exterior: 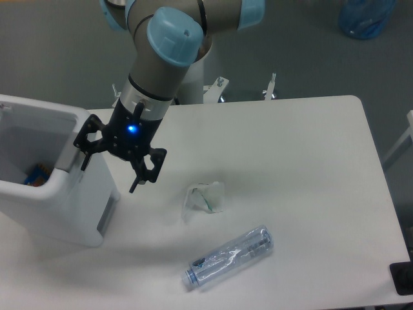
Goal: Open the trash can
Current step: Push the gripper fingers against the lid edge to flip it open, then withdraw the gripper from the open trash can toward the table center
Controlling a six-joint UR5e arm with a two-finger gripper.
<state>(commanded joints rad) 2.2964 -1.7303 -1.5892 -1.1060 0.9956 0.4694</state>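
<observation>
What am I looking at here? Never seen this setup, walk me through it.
There is one picture, taken by a fixed camera looking down on a white table. The grey and light-blue thing coming in from the top is a robot arm. At its end is a black two-finger tool with a blue light. Its fingers are spread and hold nothing. One finger sits at the right rim of the trash can, the big white box on the left. The can is open on top, and something colourful lies inside. Also on the table are a crumpled clear wrapper and an empty clear plastic bottle lying on its side. A blue object stands on the floor, top right.
</observation>
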